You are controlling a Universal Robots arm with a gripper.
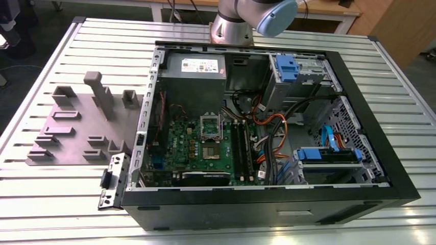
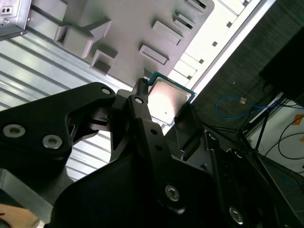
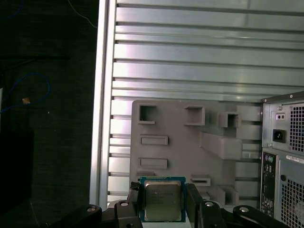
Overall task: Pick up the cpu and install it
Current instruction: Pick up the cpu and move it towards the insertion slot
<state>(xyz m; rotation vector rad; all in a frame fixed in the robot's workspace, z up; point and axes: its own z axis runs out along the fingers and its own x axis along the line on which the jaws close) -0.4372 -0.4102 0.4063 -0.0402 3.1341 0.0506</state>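
Gripping cpu (image 3: 162,199) by 2 opposite edges, gripper (image 3: 163,205) clenched on it in both wrist views. Cpu held clear of grey fixture (image 3: 180,130) on slatted table (image 3: 190,57). Open case (image 1: 272,204) beside fixture; socket (image 1: 210,127) inside.

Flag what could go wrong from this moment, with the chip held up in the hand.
1. The hand pinches the cpu by two opposite edges only, above the table; a slip could drop it onto the grey fixture plate.
2. The socket sits low inside the case, with cables close by; the hand's wide linkage might catch on them going in.
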